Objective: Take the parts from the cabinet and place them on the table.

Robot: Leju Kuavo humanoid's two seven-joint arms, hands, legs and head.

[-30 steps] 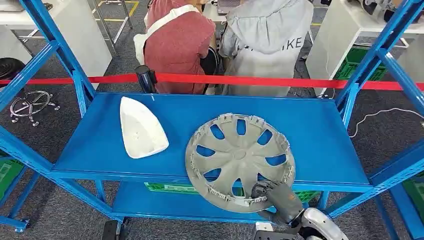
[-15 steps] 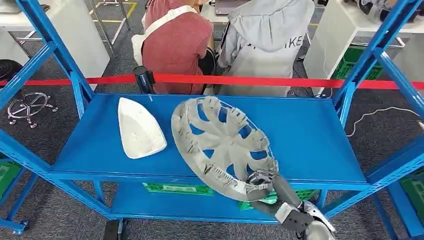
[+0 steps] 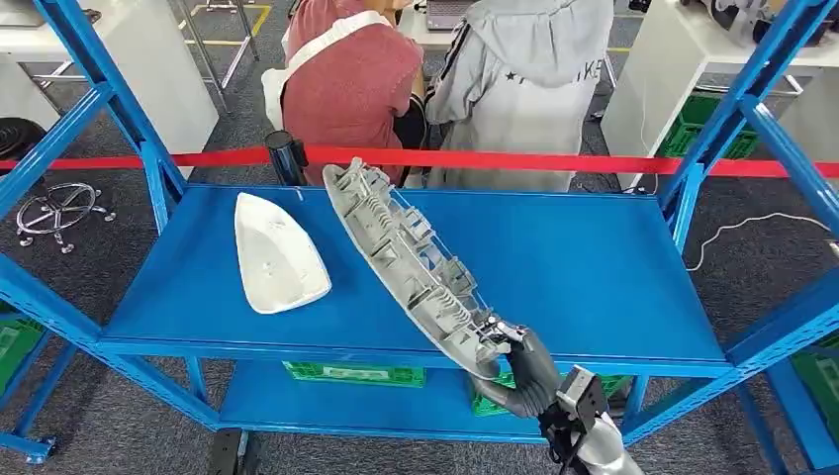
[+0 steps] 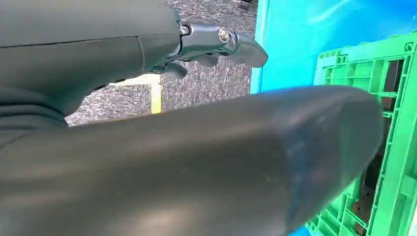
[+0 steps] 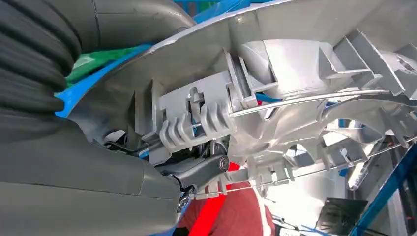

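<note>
The right hand (image 3: 519,368) grips one grey wheel cover (image 3: 411,257) by its lower rim and holds it tipped up on edge, seen almost side-on, above the blue shelf (image 3: 594,267) of the cabinet. From the head view the cover's upper rim reaches toward the red barrier tape (image 3: 475,158) at the back. The right wrist view shows the cover's ribbed inner face (image 5: 295,73) close up, with the thumb (image 5: 142,19) against its rim. One white shell-shaped part (image 3: 277,252) lies flat on the shelf, well to the left of the cover and apart from it. The left hand (image 4: 196,44) hangs beside a green crate (image 4: 388,123); its fingers seem to hold nothing, though the view is too crowded to say whether they are spread or curled. Two people (image 3: 445,79) sit behind the tape.
</note>
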